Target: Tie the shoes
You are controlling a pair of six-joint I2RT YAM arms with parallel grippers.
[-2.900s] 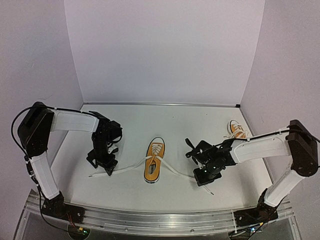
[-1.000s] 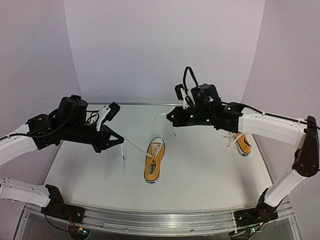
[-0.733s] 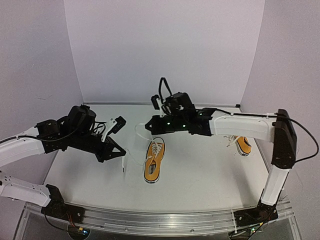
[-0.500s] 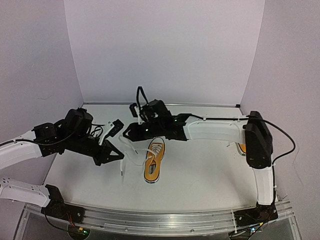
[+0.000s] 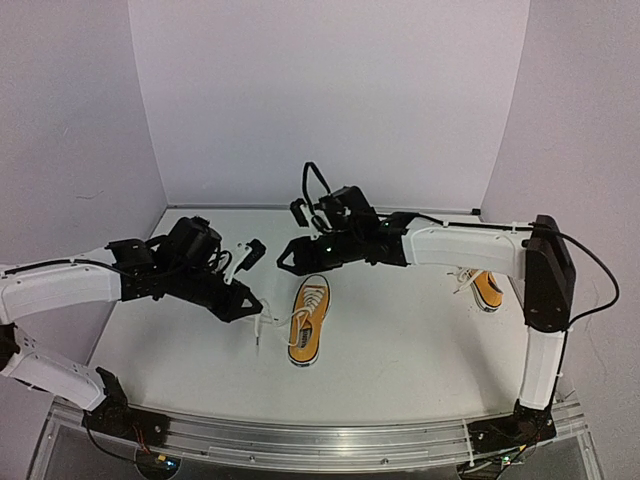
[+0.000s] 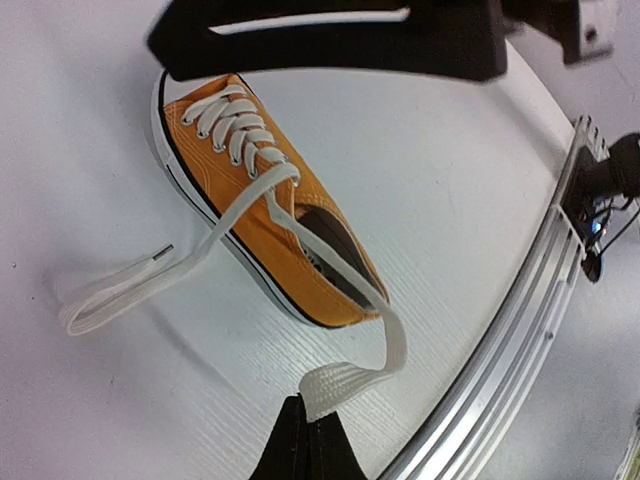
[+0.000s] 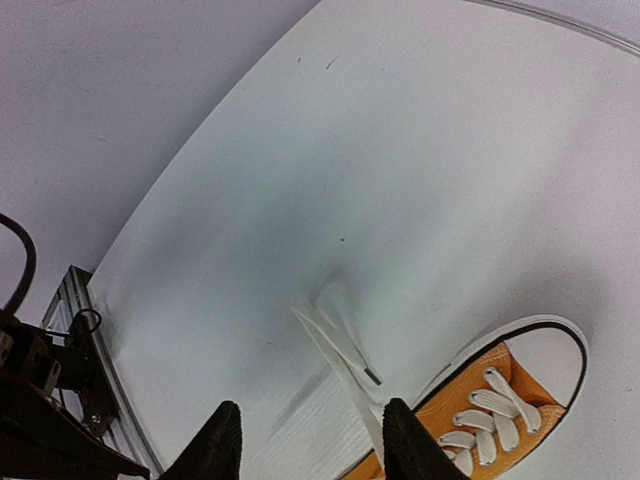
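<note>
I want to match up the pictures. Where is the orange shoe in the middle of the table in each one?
Top external: the middle shoe sits centre, slightly low.
Left wrist: upper left to centre, lying diagonally.
Right wrist: only its toe end, bottom right.
Shared landmark: the metal rail, along the bottom from above, lower right in left wrist, lower left in right wrist.

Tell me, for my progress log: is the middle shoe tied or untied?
Untied. One lace end lies loose beside the shoe, the other is pinched in the left gripper; no knot.
</note>
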